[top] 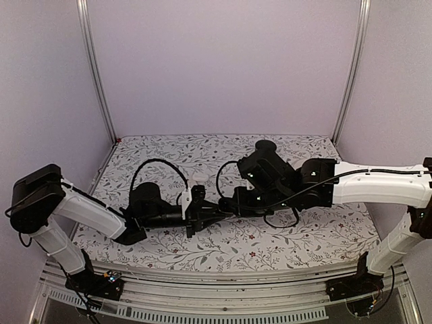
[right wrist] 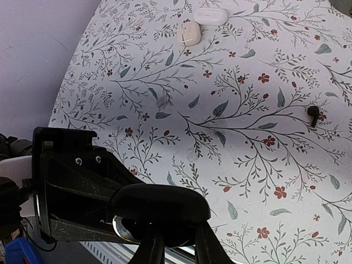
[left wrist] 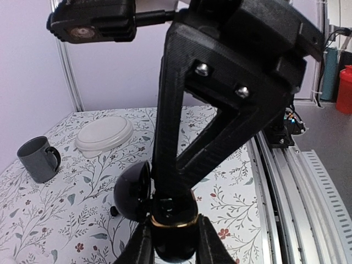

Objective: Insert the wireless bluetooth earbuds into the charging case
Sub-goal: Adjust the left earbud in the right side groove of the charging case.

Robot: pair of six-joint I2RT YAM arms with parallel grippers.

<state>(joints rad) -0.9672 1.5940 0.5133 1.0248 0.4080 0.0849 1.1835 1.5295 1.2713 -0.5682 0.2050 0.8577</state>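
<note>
Left to right: my left gripper (left wrist: pixel 175 248), jaws clenched on the body of the black charging case (left wrist: pixel 171 234), holds it off the floral worktop (left wrist: pixel 66 220) with its lid (left wrist: pixel 132 192) swung open. My right gripper (right wrist: pixel 175 236) presses in at the case's mouth. Its jaws are drawn close together, but the case hides the tips, so I cannot tell whether they pinch a bud or nothing.

I judge the step in hand to be seating one of the wireless bluetooth earbuds in the case. Whether one is already in its well is hidden.

One black earbud (right wrist: pixel 313 114) lies loose on the worktop, well apart from my right jaws and off to the right in the right wrist view. Two white cases (right wrist: pixel 190 33) sit beyond it, around the middle of the worktop.

The next move, as I read it, calls for the left jaws to keep the case level. The right jaws would let go, lift clear of the lid and cross to that loose bud. A thing so small and low-lying needs a fine, centred pinch.
</note>
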